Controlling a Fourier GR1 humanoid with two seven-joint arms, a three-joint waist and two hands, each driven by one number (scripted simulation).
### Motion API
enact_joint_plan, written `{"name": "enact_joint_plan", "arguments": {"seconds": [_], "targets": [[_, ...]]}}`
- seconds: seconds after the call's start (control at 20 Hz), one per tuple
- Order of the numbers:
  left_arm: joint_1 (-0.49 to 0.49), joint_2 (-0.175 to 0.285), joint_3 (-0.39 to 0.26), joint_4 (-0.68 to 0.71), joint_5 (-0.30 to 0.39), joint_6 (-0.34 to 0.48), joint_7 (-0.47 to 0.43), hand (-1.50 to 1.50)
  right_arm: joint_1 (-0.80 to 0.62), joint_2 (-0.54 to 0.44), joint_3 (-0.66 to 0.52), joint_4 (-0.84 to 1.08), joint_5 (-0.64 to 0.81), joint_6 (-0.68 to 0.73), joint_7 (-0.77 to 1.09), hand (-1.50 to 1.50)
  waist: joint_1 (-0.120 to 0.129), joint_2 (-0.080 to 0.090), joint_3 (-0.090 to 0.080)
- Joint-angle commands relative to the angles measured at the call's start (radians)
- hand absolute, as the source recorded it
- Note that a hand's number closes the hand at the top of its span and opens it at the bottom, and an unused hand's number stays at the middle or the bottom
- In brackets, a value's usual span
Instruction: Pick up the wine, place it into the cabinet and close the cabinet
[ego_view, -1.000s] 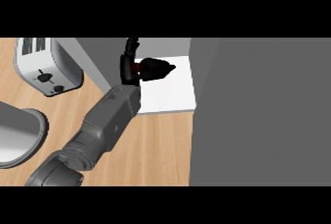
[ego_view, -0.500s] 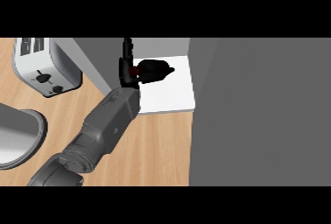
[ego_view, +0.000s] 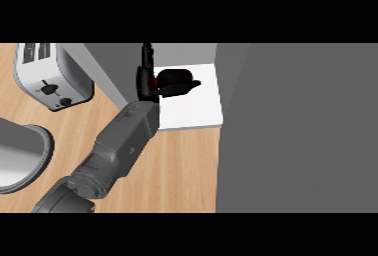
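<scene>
- The left hand (ego_view: 177, 80) is inside the cabinet (ego_view: 196, 112), its fingers apparently curled round the wine (ego_view: 145, 62).
- The wine is in the hand, over the cabinet's white floor.
- A toaster (ego_view: 48, 75) stands well to the left of the hand.

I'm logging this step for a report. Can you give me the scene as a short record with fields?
acting hand: left hand, curled round the wine bottle
bottle place: at the left edge of the white shelf
cabinet: open, not yet closed
right hand: not in view
nearby: toaster on the wooden counter
</scene>
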Motion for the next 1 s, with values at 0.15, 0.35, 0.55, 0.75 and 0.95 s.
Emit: {"name": "enact_joint_plan", "arguments": {"seconds": [0.15,0.35,0.55,0.75,0.95], "targets": [[0.055,0.016,0.018,0.015,0.004,-0.086,-0.028,-1.5,0.018,-0.023,-0.025,-0.084,-0.065,0.003,0.044,-1.5,0.007,0.002,-0.003],[0.059,0.004,-0.005,0.011,-0.016,-0.117,-0.011,-1.5,-0.01,-0.005,-0.008,-0.05,-0.035,-0.022,0.041,-1.5,0.032,-0.006,-0.002],[0.049,0.001,0.014,-0.001,0.017,-0.131,-0.026,-1.5,0.012,0.012,0.029,-0.056,-0.006,-0.018,0.017,-1.5,0.019,-0.003,-0.003],[0.109,0.001,-0.023,-0.032,0.075,-0.181,-0.046,-1.5,-0.019,0.031,0.081,-0.048,0.026,-0.051,0.051,-1.5,0.014,-0.013,-0.003],[0.103,0.001,-0.056,-0.066,0.134,-0.181,-0.023,-1.5,-0.016,0.014,0.053,-0.081,-0.011,-0.06,0.085,-1.5,0.009,-0.016,-0.003]]}}
